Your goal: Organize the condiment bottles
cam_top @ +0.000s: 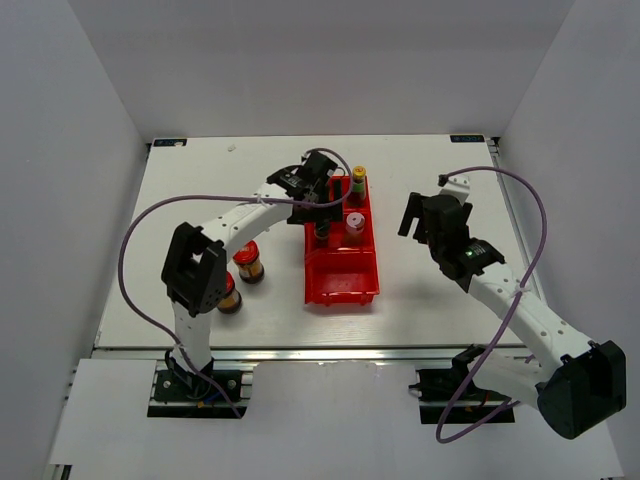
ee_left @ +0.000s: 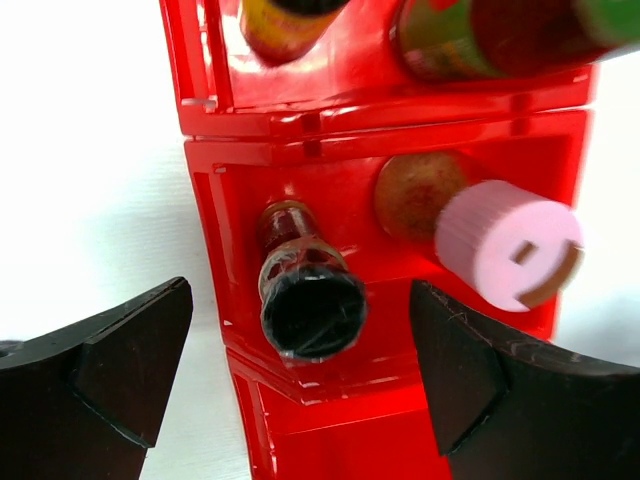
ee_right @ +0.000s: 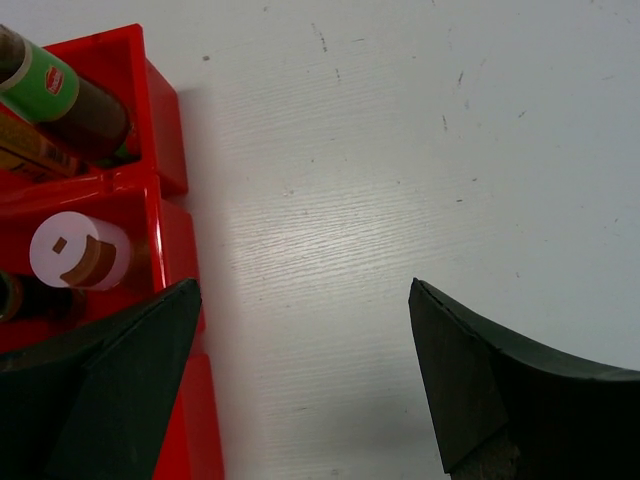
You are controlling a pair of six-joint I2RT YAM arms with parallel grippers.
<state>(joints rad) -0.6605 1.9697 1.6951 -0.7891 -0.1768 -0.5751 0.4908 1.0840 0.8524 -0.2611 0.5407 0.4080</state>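
Though hung directly over the middle compartment of the red tray, gripped nothing with the left gripper: fingers spread wide on either side of the dark-capped bottle, standing there beside the pink-capped bottle. Held the right gripper equally wide and empty above bare table, just right of the tray. Judged this placing step done. Saw two red-lidded jars outside the tray, near the left arm's base. Called next for rising clear without clipping the bottle, then fetching a jar.
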